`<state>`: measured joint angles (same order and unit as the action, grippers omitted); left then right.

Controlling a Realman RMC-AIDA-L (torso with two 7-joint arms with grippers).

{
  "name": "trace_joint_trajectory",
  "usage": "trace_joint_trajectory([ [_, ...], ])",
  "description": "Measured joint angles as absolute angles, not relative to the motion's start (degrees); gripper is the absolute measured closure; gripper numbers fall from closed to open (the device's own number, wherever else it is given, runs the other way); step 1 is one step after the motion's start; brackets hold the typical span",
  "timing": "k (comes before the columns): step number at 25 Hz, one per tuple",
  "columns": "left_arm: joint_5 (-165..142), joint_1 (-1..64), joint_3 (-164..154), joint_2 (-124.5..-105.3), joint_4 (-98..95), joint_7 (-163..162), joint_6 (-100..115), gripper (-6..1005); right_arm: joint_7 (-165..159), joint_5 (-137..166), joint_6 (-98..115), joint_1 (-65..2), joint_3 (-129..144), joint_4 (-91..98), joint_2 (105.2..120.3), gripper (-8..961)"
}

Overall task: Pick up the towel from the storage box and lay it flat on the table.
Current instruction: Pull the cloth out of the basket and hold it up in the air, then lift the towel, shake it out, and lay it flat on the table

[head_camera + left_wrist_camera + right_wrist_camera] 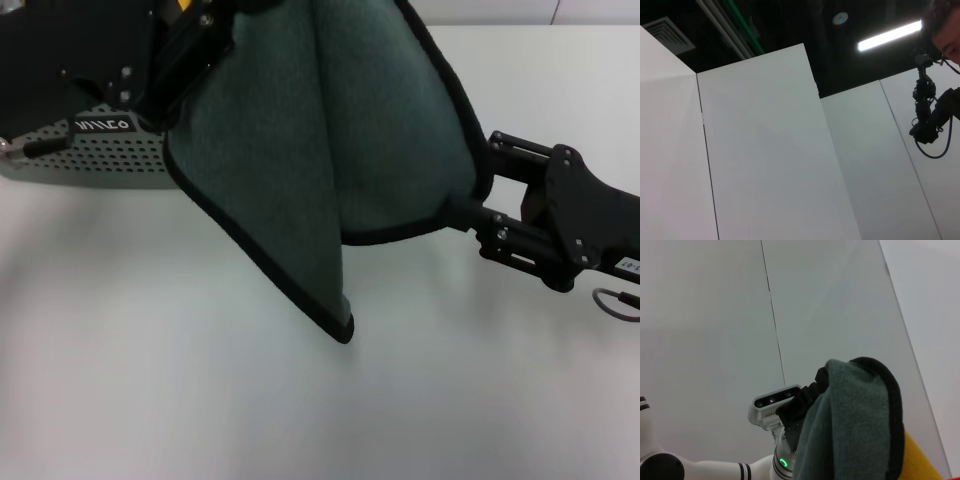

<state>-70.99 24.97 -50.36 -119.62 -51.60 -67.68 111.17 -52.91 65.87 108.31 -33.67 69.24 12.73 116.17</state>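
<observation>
Overhead first: the towel (330, 150) hangs in the air between the two grippers, its dark green face toward the camera and black edging running round it. Its upper edge slopes down to the right, while a long fold drops from the middle, so the cloth's longest line runs down to a pointed corner hanging above the table (200, 400); whether that corner touches the white top cannot be told. The left gripper (185, 55) pinches the towel's upper left corner, with a sliver of yellow showing beside it. The right gripper (478, 205) is part open at the right edge, low on that side, its arm reaching in from the right. Behind the left arm, the storage box (100, 155) sits on the table, its holed grey-green side and dark label in sight.

From the left wrist, white wall panels (765, 150), a dark ceiling with a strip light (887, 36), part of a person's head and black equipment with a cable appear; no towel or fingers.

From the right wrist, the towel (850, 425) rises as a bunched green fold with thick black edging, yellow showing on its other face, and the left gripper (812, 390) is clamped on its far corner.
</observation>
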Motion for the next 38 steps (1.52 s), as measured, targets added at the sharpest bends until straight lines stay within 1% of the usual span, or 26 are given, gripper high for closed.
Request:
trace_joint_trajectory([
  [4,-70.96,25.09,-50.36,-119.62,-51.60,-67.67,111.17,975,-52.58,65.85,108.02,-33.65,69.21,12.86,116.12,385],
  [9,-70.93,25.06,-50.36,-119.62,-51.59,-67.67,111.18,974,-52.24,65.77,106.97,-33.58,69.22,13.19,116.10,594],
  [12,-70.93,24.90,-50.36,-119.62,-51.59,-67.67,111.18,973,-52.22,65.45,106.83,-33.55,69.21,13.25,116.04,757],
  [27,-71.72,24.21,-50.36,-119.53,-50.97,-67.67,111.18,971,-52.20,63.62,108.00,-31.83,68.87,14.24,115.66,784],
  [38,-71.92,23.70,-50.69,-119.23,-48.22,-66.94,111.18,970,-48.02,63.25,108.04,-29.82,64.82,15.58,115.90,816],
])
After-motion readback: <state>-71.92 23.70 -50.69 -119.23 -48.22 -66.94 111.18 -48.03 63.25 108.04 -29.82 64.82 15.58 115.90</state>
